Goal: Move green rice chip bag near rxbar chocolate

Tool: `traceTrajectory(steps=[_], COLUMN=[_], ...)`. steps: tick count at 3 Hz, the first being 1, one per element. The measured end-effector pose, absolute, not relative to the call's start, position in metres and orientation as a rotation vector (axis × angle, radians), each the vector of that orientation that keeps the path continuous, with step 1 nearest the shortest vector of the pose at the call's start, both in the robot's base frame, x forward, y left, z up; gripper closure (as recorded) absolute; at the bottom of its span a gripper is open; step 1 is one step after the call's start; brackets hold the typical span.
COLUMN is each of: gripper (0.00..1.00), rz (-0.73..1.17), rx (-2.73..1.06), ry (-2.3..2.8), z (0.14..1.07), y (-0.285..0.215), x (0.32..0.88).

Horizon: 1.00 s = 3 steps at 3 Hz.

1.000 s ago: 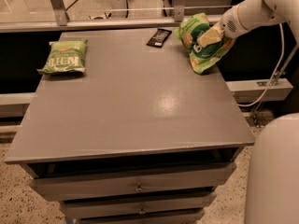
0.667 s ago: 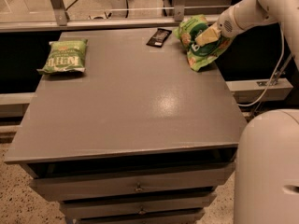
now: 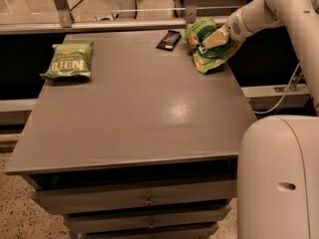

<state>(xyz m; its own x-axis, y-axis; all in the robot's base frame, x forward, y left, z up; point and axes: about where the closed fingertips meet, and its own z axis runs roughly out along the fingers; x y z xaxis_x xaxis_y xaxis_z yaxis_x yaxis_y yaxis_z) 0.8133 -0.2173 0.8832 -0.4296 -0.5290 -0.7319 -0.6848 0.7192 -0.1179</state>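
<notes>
Over at the far right corner of the flat, matte grey table (image 3: 134,118), the crinkly light-green rice chip bag (image 3: 208,60) with its dark green circle sits crumpled and bunched, its lower end at the table's edge. The cream-coloured two-finger gripper (image 3: 215,39) is opening at the bag's upper folds and letting go of the green rice chip bag. It comes in from the right on a smooth, rounded white arm (image 3: 259,14). Just beside the bag, to its left, lies the rxbar chocolate (image 3: 169,40), a small flat black rectangular wrapped bar. Whether bar and bag touch cannot be told. Well apart, near the far left edge, a smaller green pillow-shaped bag with white block letters (image 3: 68,60) lies flat. Below the tabletop are grey drawers (image 3: 144,200) with small knobs. The robot's glossy white rounded base (image 3: 279,178) fills the lower right.
</notes>
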Motion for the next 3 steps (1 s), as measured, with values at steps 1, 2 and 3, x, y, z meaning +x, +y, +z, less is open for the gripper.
traceTrajectory(steps=[1, 2, 3], gripper=[0.39, 0.16, 0.0], rz=[0.27, 0.27, 0.302], rx=[-0.936, -0.936, -0.961], ry=[2.133, 2.133, 2.137], z=[0.8786, 0.8792, 0.8738], y=[-0.2089, -0.2089, -0.1993], x=[0.8163, 0.8163, 0.8167])
